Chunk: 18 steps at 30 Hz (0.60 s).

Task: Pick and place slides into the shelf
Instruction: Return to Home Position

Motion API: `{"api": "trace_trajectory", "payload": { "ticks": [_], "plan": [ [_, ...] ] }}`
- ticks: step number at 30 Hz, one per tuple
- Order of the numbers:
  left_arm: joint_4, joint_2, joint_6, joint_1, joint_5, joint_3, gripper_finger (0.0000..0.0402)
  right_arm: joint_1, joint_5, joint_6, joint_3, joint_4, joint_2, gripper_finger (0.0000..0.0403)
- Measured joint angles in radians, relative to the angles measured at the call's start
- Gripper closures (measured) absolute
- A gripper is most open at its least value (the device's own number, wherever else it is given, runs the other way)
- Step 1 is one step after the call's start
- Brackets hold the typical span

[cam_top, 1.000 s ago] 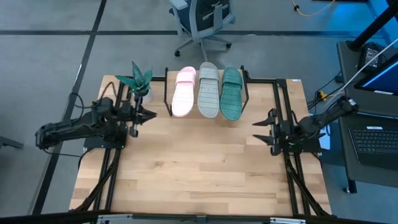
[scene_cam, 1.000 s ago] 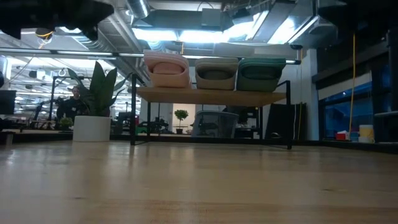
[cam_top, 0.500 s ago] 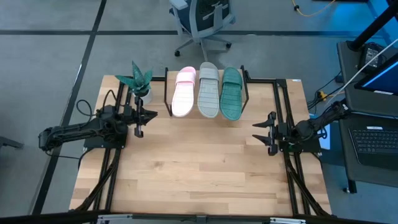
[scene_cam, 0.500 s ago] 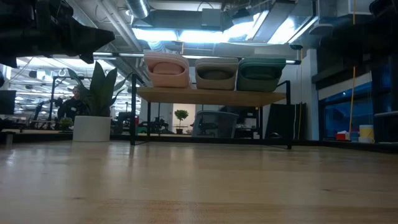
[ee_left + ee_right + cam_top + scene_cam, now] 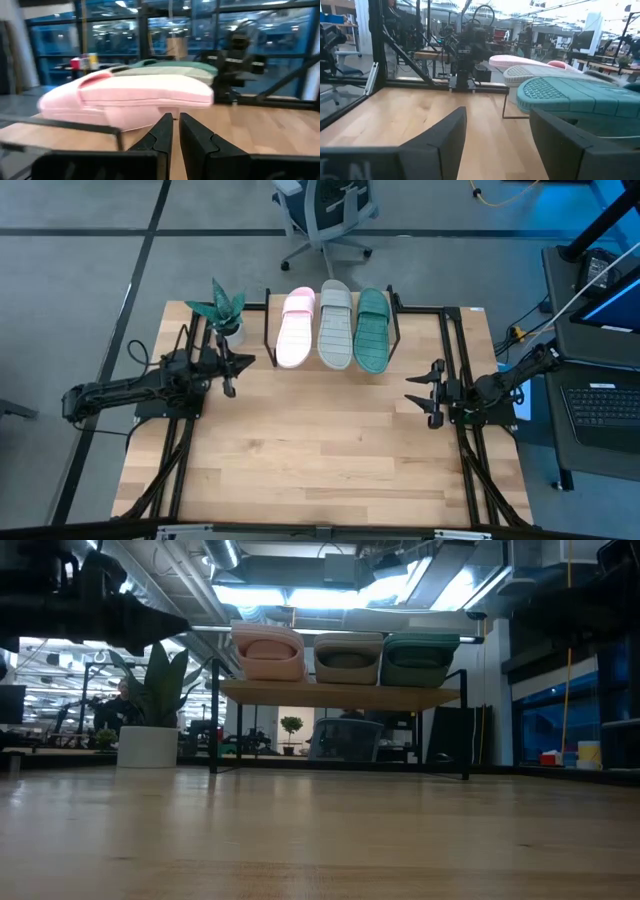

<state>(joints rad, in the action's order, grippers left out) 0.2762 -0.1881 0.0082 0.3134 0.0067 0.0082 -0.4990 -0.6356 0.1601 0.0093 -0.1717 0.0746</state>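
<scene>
The three slides lie side by side, soles down, on the shelf's [image 5: 340, 693] plank at the table's far edge: pale pink [image 5: 296, 328], light grey [image 5: 335, 326], teal green [image 5: 373, 330]. In the low view their heel ends face me. My left gripper [image 5: 246, 362] hovers at the table's left side, level and pointing at the pink slide [image 5: 130, 97]; its fingers are shut on nothing [image 5: 175, 125]. My right gripper [image 5: 410, 390] hovers at the right side with its fingers partly open [image 5: 497, 135], pointing across the table, the teal slide [image 5: 580, 97] just ahead of it.
A potted plant [image 5: 225, 315] stands at the far left corner, close to the left gripper and the shelf's left legs. Black frame rails run along both table sides. An office chair [image 5: 325, 215] stands beyond the far edge. Bare wood [image 5: 320, 450] fills the middle and near part.
My left gripper has come down lower over the table's left side and edged a little toward the shelf. The slides have not moved.
</scene>
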Motion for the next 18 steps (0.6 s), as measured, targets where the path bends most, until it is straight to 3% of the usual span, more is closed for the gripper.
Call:
{"api": "trace_trajectory", "payload": {
  "ticks": [16,18],
  "plan": [
    [-0.085,-0.015,-0.031,-0.053,-0.009,0.0,0.0376,0.074,0.005,-0.05,-0.002,0.055,0.001,0.0185],
    [-0.085,-0.015,-0.031,-0.053,-0.009,0.0,0.0376,0.074,0.043,-0.057,-0.002,0.057,0.001,0.0185]
  ]
}}
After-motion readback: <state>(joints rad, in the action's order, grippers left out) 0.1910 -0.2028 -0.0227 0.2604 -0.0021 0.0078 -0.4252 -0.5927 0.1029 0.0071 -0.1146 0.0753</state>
